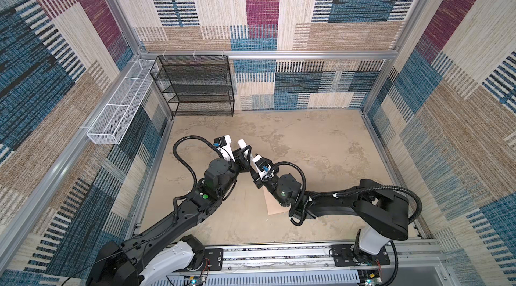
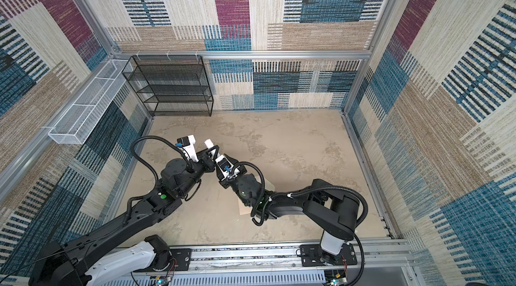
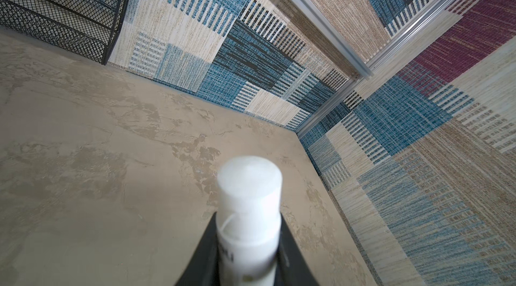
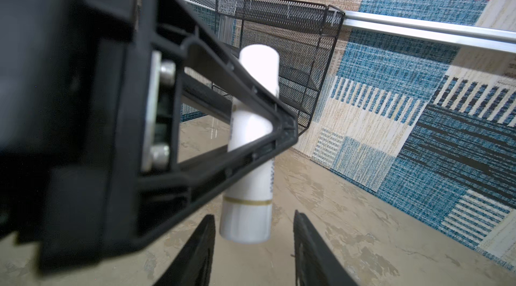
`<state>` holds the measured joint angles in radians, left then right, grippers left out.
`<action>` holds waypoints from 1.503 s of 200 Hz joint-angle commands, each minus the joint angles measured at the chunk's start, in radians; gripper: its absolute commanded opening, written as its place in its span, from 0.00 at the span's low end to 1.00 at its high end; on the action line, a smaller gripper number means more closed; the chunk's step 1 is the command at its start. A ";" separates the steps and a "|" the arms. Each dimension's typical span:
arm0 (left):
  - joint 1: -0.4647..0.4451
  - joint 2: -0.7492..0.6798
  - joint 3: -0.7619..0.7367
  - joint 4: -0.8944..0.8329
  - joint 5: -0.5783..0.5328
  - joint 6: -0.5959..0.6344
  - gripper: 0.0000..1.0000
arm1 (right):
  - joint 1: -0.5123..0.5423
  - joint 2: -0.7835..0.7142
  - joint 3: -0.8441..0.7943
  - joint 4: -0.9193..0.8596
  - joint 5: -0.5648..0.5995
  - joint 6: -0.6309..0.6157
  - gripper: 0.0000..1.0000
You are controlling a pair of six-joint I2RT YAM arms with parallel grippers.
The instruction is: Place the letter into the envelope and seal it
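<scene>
**Two claws meet at one white tube**

The left claw (image 3: 248, 216) is clenched on a small white tube (image 3: 249, 184). It pinches the tube round the middle, so both ends stick out. The tube hangs tilted in the air above the sandy table (image 1: 321, 159), touching nothing else.

The right claw (image 4: 252, 216) is just below it. Its two black fingers (image 4: 312, 251) are spread apart, one on each side of the tube's lower end. There is a clear gap on one side, and the other finger is very close. This claw is not pinching anything.

The envelope (image 1: 273, 205) lies flat on the table, toward the front, well below the two claws. The right arm (image 1: 335, 206) is stretched over it and hides most of it. Only a pale pink corner and one edge peek out in both top views. I cannot tell if its flap is up or down.

From the right wrist, the left claw's big black frame fills half the view and blocks what lies behind it.

A black wire rack (image 1: 195, 86) stands in the far corner against the back wall. A long white wire basket (image 1: 117, 111) hangs on the side rail next to it. Both are well away from the claws.
</scene>
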<state>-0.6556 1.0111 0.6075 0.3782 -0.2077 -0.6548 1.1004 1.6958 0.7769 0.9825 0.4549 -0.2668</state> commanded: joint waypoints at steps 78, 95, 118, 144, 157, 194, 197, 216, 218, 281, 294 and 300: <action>-0.001 0.008 0.000 0.042 -0.002 -0.023 0.00 | 0.003 0.015 0.034 -0.013 -0.030 0.007 0.29; -0.003 0.009 -0.004 0.044 0.004 -0.026 0.00 | 0.003 0.010 0.034 -0.014 -0.032 0.010 0.28; -0.003 0.015 -0.010 0.052 0.020 -0.035 0.00 | 0.003 -0.001 0.032 -0.013 -0.040 0.015 0.28; -0.001 0.022 -0.017 0.059 0.051 -0.045 0.00 | 0.003 -0.033 0.019 -0.017 -0.068 0.036 0.28; -0.001 0.021 -0.017 0.063 0.075 -0.043 0.00 | 0.003 -0.059 0.010 -0.027 -0.096 0.049 0.27; -0.001 0.016 -0.051 0.153 0.200 -0.027 0.00 | -0.007 -0.156 -0.023 -0.084 -0.236 0.135 0.23; -0.001 0.014 -0.056 0.169 0.216 -0.026 0.00 | -0.010 -0.166 -0.029 -0.086 -0.252 0.144 0.23; 0.005 0.008 -0.090 0.263 0.316 -0.022 0.00 | -0.030 -0.228 -0.069 -0.094 -0.357 0.206 0.21; 0.006 0.007 -0.092 0.271 0.328 -0.023 0.00 | -0.031 -0.234 -0.072 -0.095 -0.369 0.212 0.21; 0.017 0.006 -0.116 0.393 0.628 -0.094 0.00 | -0.148 -0.461 -0.203 -0.100 -0.787 0.419 0.19; 0.019 -0.003 -0.118 0.403 0.669 -0.108 0.00 | -0.168 -0.509 -0.222 -0.116 -0.848 0.438 0.19; 0.018 -0.006 -0.119 0.403 0.682 -0.114 0.00 | -0.175 -0.529 -0.228 -0.130 -0.871 0.441 0.19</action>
<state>-0.6380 1.0115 0.4980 0.8001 0.3363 -0.7181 0.9470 1.2350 0.5652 0.7723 -0.1318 0.1047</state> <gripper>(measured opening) 0.268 0.274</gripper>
